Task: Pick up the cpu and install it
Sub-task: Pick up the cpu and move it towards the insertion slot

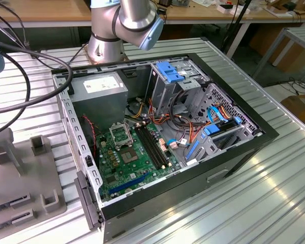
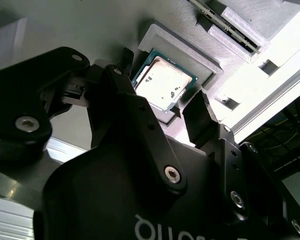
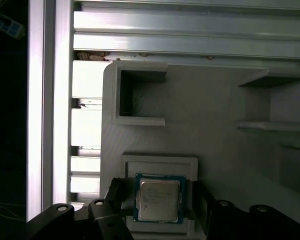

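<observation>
The cpu (image 3: 158, 198) lies flat in a shallow square pocket of a grey plastic holder (image 3: 160, 162), its dull metal top facing the camera. It is square, so no side is the longer one. Its edges run parallel to the pocket's raised rim, and a thin green border shows around the metal top. In the second wrist view the cpu (image 2: 162, 82) sits in the same holder (image 2: 182, 47), seen at a slant.

The end effector (image 3: 157, 191) points at the holder face with the cpu between its two black fingers (image 3: 113, 192). The fingers are apart, one on each side of the chip, and a gap shows between each finger and the chip's edge. In the second wrist view the end effector (image 2: 162, 86) straddles the chip the same way, with one finger (image 2: 200, 117) just beside the pocket's corner.

In the exterior view the arm (image 1: 134, 18) rises from its base behind an open computer case (image 1: 254, 140) and leaves the picture at the top. The case lies on a ribbed metal table (image 1: 274, 198) with a green motherboard (image 1: 137, 162) inside.
</observation>
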